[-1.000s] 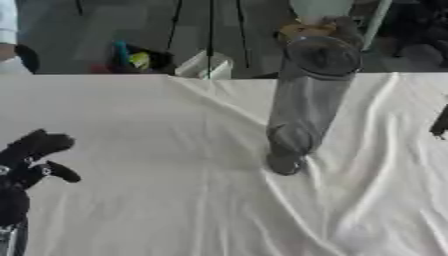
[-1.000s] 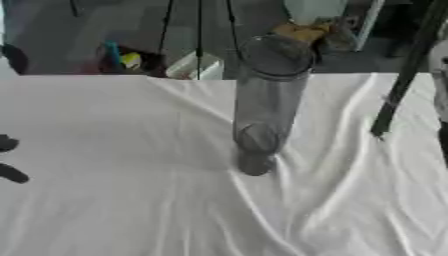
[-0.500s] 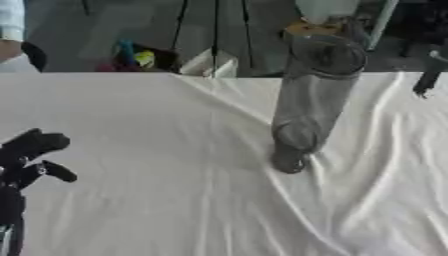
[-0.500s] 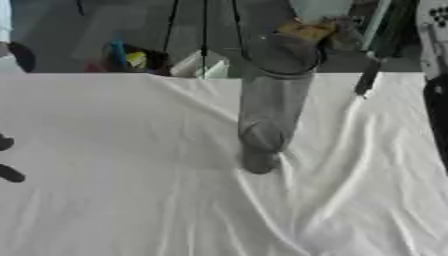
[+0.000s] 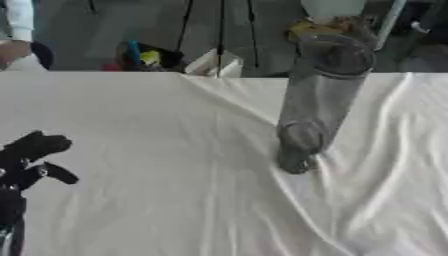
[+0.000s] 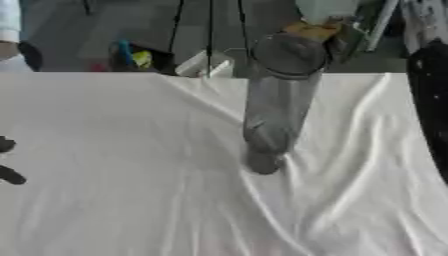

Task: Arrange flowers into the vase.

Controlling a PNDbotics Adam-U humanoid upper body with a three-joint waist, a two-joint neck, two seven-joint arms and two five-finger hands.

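The tall clear vase (image 5: pixel 317 100) stands upright at mid-tabletop (image 5: pixel 157 200), the only obstruction on the white cloth. Open surface lies left, right and in front of it. The left hand (image 5: pixel 26 160) occupies the left edge; a dark arm (image 6: pixel 430 100) lines the right edge.

You are looking down at a table covered by a white cloth (image 5: pixel 157 190), creased into long folds that run from the far edge toward the near right. Beyond its far edge a dark floor shows, with thin black stand legs (image 5: pixel 188 30), a small white box (image 5: pixel 214 64) at the table's edge, and some yellow, blue and red clutter (image 5: pixel 140 56) just left of that box. A tan object (image 6: pixel 317 30) sits farther right beside a pale slanted pole (image 6: pixel 382 22).
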